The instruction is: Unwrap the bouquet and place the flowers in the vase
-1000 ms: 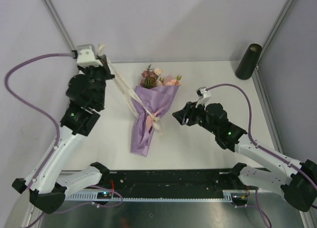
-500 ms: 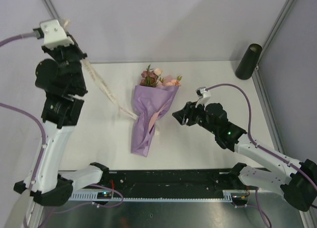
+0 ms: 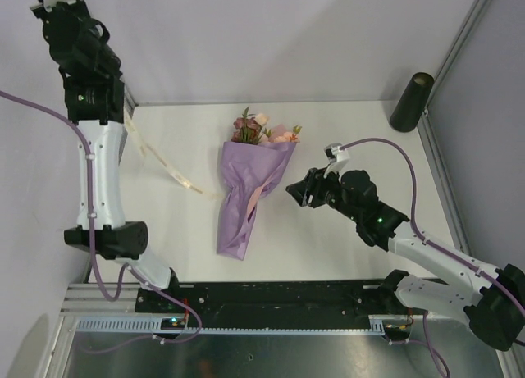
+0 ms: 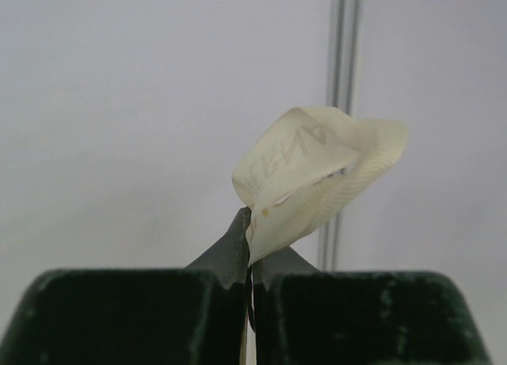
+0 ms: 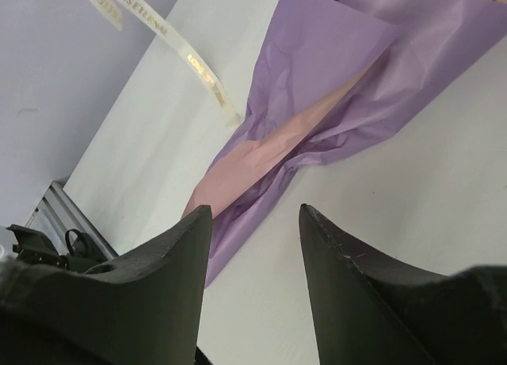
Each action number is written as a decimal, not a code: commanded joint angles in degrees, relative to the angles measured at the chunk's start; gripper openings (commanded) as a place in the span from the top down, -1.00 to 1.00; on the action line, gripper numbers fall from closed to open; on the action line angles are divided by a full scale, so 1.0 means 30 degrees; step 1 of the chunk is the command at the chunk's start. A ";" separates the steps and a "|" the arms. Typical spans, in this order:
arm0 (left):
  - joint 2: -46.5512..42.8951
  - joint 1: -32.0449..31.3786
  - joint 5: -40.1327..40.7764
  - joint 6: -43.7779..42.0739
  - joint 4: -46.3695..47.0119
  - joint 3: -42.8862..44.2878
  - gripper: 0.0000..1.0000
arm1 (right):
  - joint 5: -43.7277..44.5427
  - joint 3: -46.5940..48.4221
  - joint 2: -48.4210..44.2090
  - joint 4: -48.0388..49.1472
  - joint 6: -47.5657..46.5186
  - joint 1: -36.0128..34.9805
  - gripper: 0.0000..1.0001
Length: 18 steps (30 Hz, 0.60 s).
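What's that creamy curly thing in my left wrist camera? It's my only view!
Observer: A cream ribbon, pinched in the left end effector; it trails down to the table.
Operator: Is it tied round something?
Observer: No. Its free end lies beside the bouquet; no ribbon circles it.
Operator: Where's the other arm?
Observer: The right end effector hovers open just right of the bouquet.

The white table (image 3: 349, 140) bears the bouquet (image 3: 246, 189) lying flat and the vase (image 3: 412, 102) upright, far right.
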<state>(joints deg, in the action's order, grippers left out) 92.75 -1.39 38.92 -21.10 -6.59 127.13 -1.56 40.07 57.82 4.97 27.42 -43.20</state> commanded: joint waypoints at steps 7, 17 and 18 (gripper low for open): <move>0.2962 0.1989 -0.2344 0.2174 0.0938 0.3045 0.86 | -0.0564 0.0145 0.1155 0.1422 -0.0500 0.1191 -0.06; 0.2084 0.1638 -0.5150 0.6225 0.0099 -0.5709 0.04 | -0.1877 0.0285 0.2604 0.1960 0.0633 0.1775 -0.01; 0.1888 0.1636 -0.5428 0.6820 0.0020 -0.6582 0.00 | -0.1982 0.0304 0.2622 0.1953 0.0727 0.1789 -0.01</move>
<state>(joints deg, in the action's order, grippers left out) 100.62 4.01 27.20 -8.91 -5.02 114.32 -5.26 40.07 65.08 8.03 27.83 -38.22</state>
